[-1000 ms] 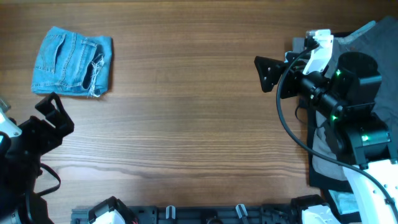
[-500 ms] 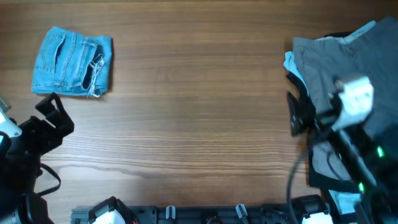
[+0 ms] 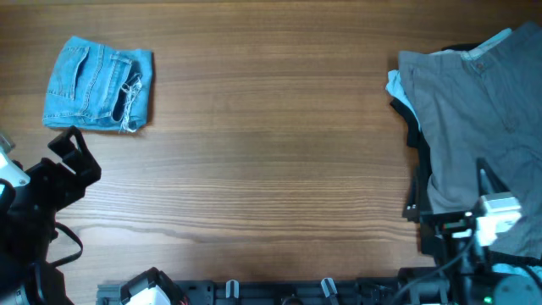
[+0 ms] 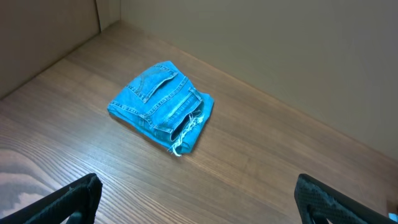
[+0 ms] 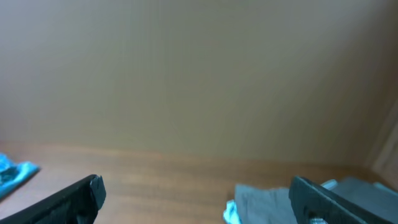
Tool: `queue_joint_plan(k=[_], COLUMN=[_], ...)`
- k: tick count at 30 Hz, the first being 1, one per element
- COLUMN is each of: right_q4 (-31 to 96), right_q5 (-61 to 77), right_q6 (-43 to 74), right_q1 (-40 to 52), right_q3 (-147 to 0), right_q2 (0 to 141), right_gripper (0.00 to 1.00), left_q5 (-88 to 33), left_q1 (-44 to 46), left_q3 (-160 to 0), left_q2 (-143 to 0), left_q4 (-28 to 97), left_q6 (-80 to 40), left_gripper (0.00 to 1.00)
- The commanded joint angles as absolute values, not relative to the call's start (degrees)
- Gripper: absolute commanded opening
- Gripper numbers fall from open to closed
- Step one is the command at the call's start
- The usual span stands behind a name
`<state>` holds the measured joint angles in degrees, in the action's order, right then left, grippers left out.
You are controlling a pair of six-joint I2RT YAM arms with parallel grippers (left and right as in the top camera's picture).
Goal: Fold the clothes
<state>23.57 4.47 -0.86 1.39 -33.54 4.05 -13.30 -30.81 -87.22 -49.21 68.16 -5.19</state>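
**Jeans done, grey pile waiting**

The jeans (image 3: 97, 83) sit folded, likely set aside as finished. The left gripper (image 4: 199, 202) hovers near them, spread and empty. Well apart from the jeans, the grey garment (image 3: 474, 119) lies unfolded over pale-blue cloth (image 3: 395, 85). The right gripper (image 5: 196, 202), seemingly beside it, is spread too.

**Worktop** (image 3: 271, 144): brown wood-grain board, the grain running side to side in the overhead view.

1. **Denim jeans** (image 3: 97, 83): light blue, folded into a compact, roughly square bundle, and lay flat on the worktop. A back pocket faced up, and a frayed white hem showed along one edge.
2. **Grey garment** (image 3: 474, 119): large and loosely spread. It lay well apart from the jeans, at the opposite end of the worktop.
3. **Pale-blue cloth** (image 3: 395, 85): a small corner stuck out from under the grey garment's jeans-facing edge.
4. **Dark material** (image 3: 413, 135): a narrow strip ran along that same jeans-facing edge, beneath the grey garment. Its kind could not be told.
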Motion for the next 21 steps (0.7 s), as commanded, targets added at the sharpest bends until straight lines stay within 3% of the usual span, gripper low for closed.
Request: queue_joint_plan(k=[1, 11, 16, 21], right_q4=[15.62, -12.14, -10.26, -0.38], right_q5=[5.26, 4.21, 1.06, 1.43], right_q6=[-0.01, 0.16, 0.01, 0.01], right_q1=[0.97, 0.99, 1.08, 1.08], right_q3=[-22.72, -0.14, -0.3, -0.32], right_q2=[1.02, 0.16, 0.16, 0.3], right_gripper=[1.0, 1.0, 1.0, 1.0], left_q5=[-12.97, -12.97, -12.97, -12.97], left_q1=[-30.63, -30.63, -30.63, -30.63], left_q3=[-87.11, -87.11, -87.11, -87.11], left_q2=[-49.12, -49.12, -49.12, -49.12], left_q4=[67.99, 68.01, 68.01, 68.01], left_q6=[-4.91, -4.91, -4.91, -4.91], left_gripper=[1.0, 1.0, 1.0, 1.0])
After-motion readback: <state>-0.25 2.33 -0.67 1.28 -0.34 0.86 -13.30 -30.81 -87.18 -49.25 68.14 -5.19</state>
